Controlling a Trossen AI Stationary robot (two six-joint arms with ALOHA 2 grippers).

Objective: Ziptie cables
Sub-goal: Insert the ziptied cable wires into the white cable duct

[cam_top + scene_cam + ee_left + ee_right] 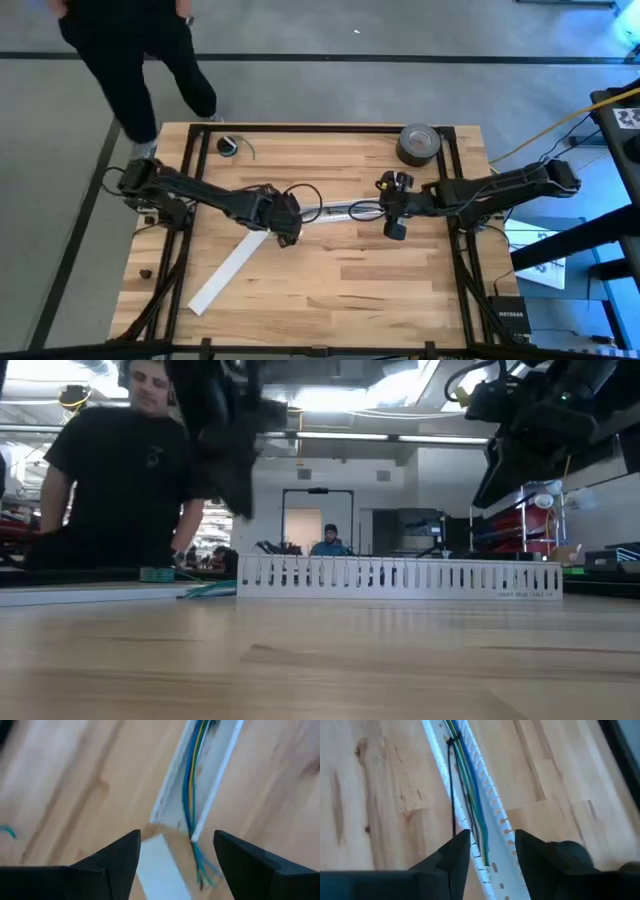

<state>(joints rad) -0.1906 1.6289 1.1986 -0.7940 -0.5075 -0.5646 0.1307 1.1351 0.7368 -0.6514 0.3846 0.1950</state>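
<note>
High view: cables (340, 211) lie in the white slotted duct (345, 212), long axis running from left gripper (287, 226) to right gripper (393, 212); each gripper over 1 duct end.
Low view: duct stands lengthwise across the table (320, 660); a person (110, 470) behind.
Left wrist view: fingers (120, 857) spread wide, nothing held; cable ends splay out between them.
Right wrist view: fingers (452, 852) moderately parted, empty; ziptie (453, 785) looped on the cables ahead, tail trailing toward the fingers.

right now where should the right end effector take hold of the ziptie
Probably on the ziptie's free tail, the straight black strip hanging outside the slotted white cable duct. Come from above with the right end effector, fingers astride the strip, below its loop around the cables.
</note>
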